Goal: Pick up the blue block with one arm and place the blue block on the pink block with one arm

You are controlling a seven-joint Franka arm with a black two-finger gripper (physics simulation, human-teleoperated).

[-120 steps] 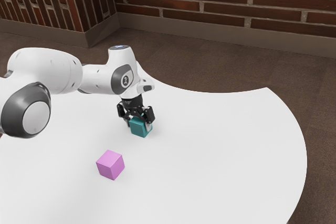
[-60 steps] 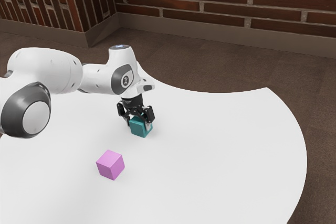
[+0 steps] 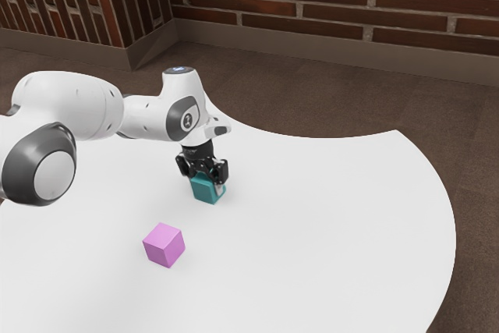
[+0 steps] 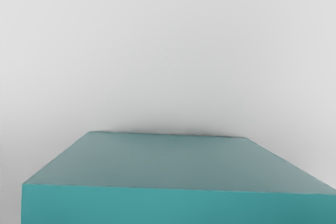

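Ok, gripper (image 3: 205, 179) is down over the blue block (image 3: 206, 192), jaws clamped on its two sides as far as I can read it from the exterior view. The block looks more teal than blue. It sits just left of frame centre, on the white table (image 3: 335, 216), and I judge it's not lifted yet: in the wrist view its top face (image 4: 173, 177) lies right under my hand w/ a thin shadow along its far edge, so its base is prob. on the surface.

What matters for the next move is the pink block (image 3: 164, 244). It lies toward the lower left of the exterior frame from my hand, near but clearly apart, w/ bare table between the two. So the carry runs diagonally down-left in that view, back toward my own arm rather than away from it.

Both are cubes, so no long axis to worry abt. The pink one sits a bit rotated vs. the blue one, so the faces prob. won't line up w/o a small wrist turn. Lift needs to clear the pink block's height before going across.
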